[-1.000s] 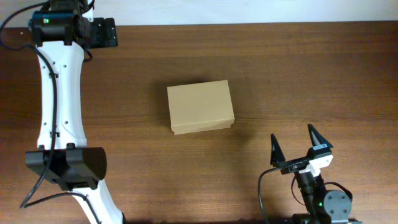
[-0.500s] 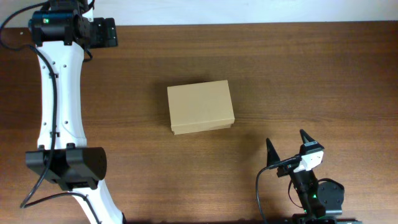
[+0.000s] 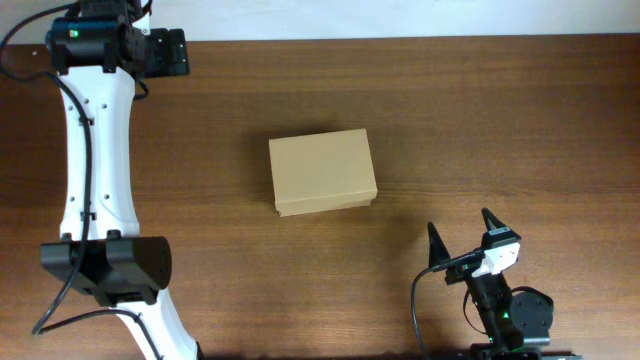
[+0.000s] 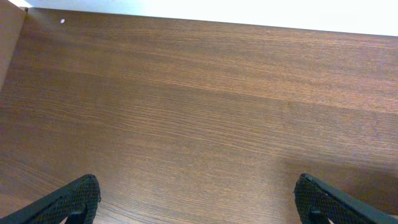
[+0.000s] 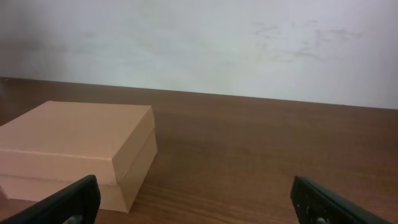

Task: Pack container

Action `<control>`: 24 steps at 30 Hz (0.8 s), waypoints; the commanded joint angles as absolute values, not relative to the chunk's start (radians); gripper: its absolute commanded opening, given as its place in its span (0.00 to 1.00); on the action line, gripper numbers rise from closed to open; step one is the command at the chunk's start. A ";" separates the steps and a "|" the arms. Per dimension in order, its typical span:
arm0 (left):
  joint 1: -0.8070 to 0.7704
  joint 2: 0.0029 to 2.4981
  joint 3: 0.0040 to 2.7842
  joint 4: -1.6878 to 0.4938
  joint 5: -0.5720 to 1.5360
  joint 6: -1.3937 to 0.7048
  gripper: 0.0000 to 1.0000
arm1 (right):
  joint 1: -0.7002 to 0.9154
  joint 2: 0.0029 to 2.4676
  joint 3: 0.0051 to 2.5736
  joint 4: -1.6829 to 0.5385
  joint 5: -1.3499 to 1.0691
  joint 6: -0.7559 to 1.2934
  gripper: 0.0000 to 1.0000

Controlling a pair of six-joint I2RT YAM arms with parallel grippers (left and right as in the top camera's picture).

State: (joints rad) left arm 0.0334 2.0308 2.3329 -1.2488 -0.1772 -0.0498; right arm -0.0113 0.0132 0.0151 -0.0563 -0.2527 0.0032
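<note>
Overhead: closed container (image 3: 322, 172) on dark wooden table (image 3: 500, 120), white wall (image 3: 400, 15).

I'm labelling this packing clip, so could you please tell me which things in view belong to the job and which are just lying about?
Belongs to the job: the closed cardboard container; the left gripper, open; the right gripper, open.
Lying about: nothing loose in view; only the wooden table and the white wall.
</note>
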 commanded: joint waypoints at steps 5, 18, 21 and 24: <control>0.000 1.942 2.336 -1.250 -0.188 -0.049 1.00 | -0.007 0.007 0.006 -0.056 -0.258 0.008 0.99; -0.099 1.296 1.792 -1.231 -0.188 -0.049 0.99 | -0.007 0.007 0.006 -0.056 -0.258 0.008 0.99; -0.098 1.098 1.560 -1.187 -0.187 -0.050 0.99 | -0.007 0.007 0.006 -0.056 -0.258 0.009 0.99; -0.098 0.903 1.324 -1.095 -0.128 -0.054 1.00 | -0.007 0.007 0.006 -0.056 -0.258 0.008 0.99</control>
